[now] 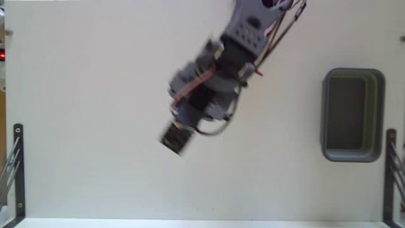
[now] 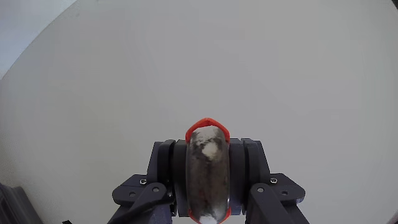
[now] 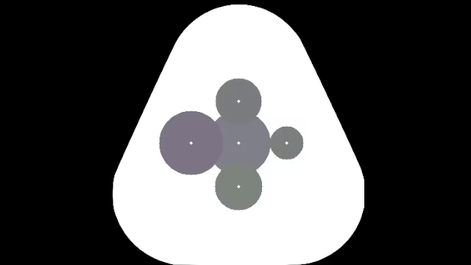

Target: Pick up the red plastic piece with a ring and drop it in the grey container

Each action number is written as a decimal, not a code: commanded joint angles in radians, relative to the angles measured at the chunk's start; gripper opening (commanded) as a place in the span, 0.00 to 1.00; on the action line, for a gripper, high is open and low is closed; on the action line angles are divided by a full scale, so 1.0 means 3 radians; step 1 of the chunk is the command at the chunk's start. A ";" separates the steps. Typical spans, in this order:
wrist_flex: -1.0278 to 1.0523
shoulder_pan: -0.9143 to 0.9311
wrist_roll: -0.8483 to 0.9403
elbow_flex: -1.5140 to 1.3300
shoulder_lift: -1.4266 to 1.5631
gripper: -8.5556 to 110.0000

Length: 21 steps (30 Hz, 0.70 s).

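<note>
Seen in the fixed view: tool [image 1: 176,138] hanging over the middle of the white tabletop [image 1: 95,126], arm slanting down from the top edge toward lower left; tip a dark, blurred block, so the fingers not separable there. Grey container [image 1: 352,114] standing well apart from the tool, off to its right in that view, near the right edge; a dark rectangular tub with rounded corners and a thick rim, upright on the tabletop, interior dark and apparently holding nothing visible. Black metal brackets [image 1: 18,168] at the lower left and lower right corners, far from the tool on either side.

Seen in the wrist view: tool [image 2: 208,134] rising from the bottom edge, dark housings either side of a rounded, translucent grey pad smeared with white; red plastic piece with a ring [image 2: 207,123] showing as a thin orange-red rim arching over the top of that pad and again at its lower edge, pressed tight against the pad at the tool's tip; most of the piece hidden, ring end not distinguishable. Tool closed narrow, gripping the red piece; nothing but bare pale tabletop beyond the tip, the container's edge showing at the lower left of that view.
</note>
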<state>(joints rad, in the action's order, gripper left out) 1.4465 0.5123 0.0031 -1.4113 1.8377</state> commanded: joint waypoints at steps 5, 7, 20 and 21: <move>-0.0016 -0.0553 -0.0010 0.0267 -0.0050 0.29; -0.0018 -0.0710 -0.0010 0.0296 -0.0081 0.29; -0.0036 -0.1808 -0.0010 0.0495 -0.0298 0.29; -0.0037 -0.1900 -0.0010 0.0511 -0.0316 0.29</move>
<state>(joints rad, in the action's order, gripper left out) 1.4465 0.0015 0.0031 -1.3100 1.7303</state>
